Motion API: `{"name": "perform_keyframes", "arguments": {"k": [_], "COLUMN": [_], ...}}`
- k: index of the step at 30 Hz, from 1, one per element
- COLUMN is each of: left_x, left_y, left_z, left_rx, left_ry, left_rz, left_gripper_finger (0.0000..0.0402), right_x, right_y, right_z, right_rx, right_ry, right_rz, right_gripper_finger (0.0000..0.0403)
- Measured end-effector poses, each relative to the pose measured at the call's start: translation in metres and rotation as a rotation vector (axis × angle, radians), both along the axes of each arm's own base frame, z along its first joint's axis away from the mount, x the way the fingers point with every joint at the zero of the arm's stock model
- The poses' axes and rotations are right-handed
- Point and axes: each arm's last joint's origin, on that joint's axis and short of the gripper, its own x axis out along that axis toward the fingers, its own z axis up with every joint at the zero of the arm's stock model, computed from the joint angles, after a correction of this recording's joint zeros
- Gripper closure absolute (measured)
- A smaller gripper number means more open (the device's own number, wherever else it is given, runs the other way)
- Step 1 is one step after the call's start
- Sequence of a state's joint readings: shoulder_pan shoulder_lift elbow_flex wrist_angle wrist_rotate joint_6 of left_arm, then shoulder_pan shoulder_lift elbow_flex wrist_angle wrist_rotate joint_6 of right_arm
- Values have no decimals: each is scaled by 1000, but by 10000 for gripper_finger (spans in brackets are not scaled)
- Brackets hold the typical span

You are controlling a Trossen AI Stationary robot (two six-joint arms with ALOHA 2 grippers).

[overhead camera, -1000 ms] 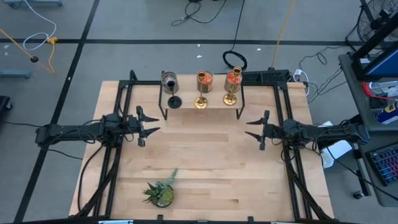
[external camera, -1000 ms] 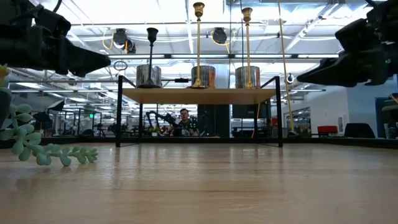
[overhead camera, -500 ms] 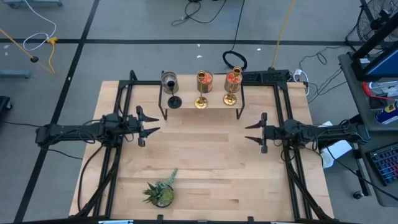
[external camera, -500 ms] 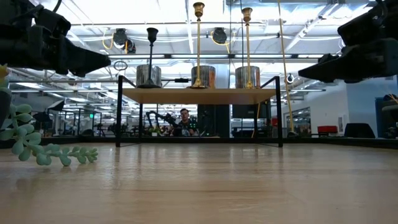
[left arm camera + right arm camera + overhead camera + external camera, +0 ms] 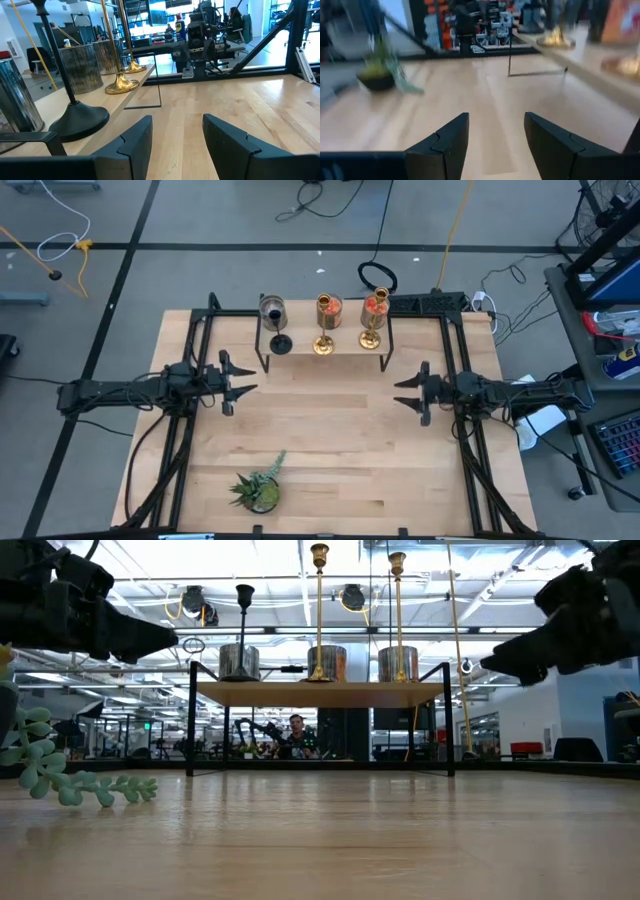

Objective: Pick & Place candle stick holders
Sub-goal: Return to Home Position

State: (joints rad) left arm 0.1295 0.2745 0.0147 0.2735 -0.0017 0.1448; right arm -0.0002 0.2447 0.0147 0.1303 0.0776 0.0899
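Here, a grey-filled jar (image 5: 272, 310) and two orange-filled jars (image 5: 329, 307) (image 5: 376, 305) are set along the shelf's (image 5: 346, 330) back edge. At its front edge, a matt black holder (image 5: 281, 343) and two shiny gold holders (image 5: 323, 345) (image 5: 369, 338) are stood. The left gripper (image 5: 243, 383) and the right gripper (image 5: 402, 393) are spread open and empty, near the desk's (image 5: 330, 440) side edges.

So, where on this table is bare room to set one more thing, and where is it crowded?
Widest free patch: the tabletop between the left gripper and right gripper, in front of the shelf. Also free: the front edge to the right of the potted plant. Crowded: the shelf, holding three candle stick holders and three jars.
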Motion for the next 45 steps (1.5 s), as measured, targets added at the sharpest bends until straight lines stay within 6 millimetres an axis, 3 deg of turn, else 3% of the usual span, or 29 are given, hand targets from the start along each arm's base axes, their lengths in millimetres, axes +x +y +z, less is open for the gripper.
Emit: {"name": "perform_keyframes", "arguments": {"k": [4, 9, 21, 45], "left_x": [0, 0, 0, 0], "left_y": [0, 0, 0, 0], "left_z": [0, 0, 0, 0], "left_rx": [0, 0, 0, 0], "left_ry": [0, 0, 0, -1], "left_rz": [0, 0, 0, 0], "left_gripper_finger": [220, 220, 220, 220], "right_x": [0, 0, 0, 0], "right_y": [0, 0, 0, 0], "right_z": [0, 0, 0, 0], "right_rx": [226, 286, -88, -23], "right_ry": [-18, -22, 8, 2], "right_rz": [-27, -34, 10, 3], "right_gripper_finger": [216, 216, 216, 216]}}
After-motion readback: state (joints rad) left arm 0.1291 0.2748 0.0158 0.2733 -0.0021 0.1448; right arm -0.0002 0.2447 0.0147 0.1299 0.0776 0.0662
